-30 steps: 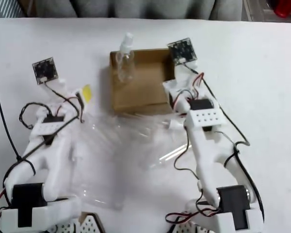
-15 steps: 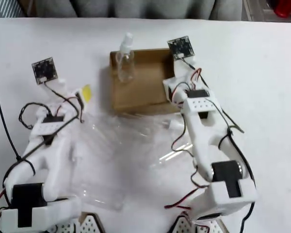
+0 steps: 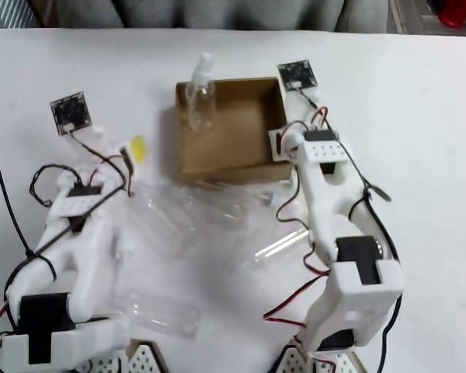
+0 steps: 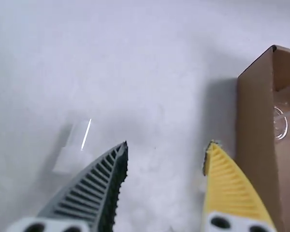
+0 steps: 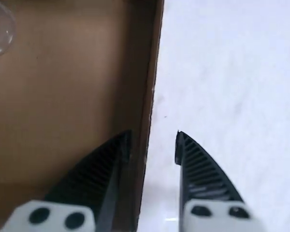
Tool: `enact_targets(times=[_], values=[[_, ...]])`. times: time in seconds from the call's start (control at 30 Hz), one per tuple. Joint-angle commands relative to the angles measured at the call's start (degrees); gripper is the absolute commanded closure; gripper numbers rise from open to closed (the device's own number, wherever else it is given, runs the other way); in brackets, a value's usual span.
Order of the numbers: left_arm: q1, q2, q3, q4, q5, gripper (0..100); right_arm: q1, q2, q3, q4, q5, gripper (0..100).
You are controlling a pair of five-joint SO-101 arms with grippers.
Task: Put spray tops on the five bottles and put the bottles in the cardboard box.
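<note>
The right claw (image 5: 153,136) was recorded spread, straddling the right wall of the open brown cardboard box (image 3: 233,136), with one finger inside and one outside over the white bench (image 3: 419,101). One clear plastic bottle with white spray top (image 3: 199,93) was noted in the box's far left corner. The left claw (image 4: 167,145) was found spread above the bench, left of the box, just beside a small clear plastic piece (image 4: 73,145). Further clear bottles (image 3: 179,225) were seen lying on the bench before the box.

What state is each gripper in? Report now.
Left gripper: open, empty.
Right gripper: open, empty, astride the cardboard box wall.
</note>
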Motion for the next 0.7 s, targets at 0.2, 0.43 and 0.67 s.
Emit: enact_targets(times=[0.2, 0.43, 0.67], values=[[-0.7, -0.5, -3.3, 1.4, -0.5, 75, 1.3, -0.5, -5.0, 4.0, -3.4, 98.5], [-0.7, -0.5, -3.3, 1.4, -0.5, 75, 1.3, -0.7, -5.5, 9.6, -3.4, 98.2], [-0.7, -0.4, -3.3, 1.4, -0.6, 75, 1.2, -1.0, -5.5, 13.8, -3.5, 98.2]])
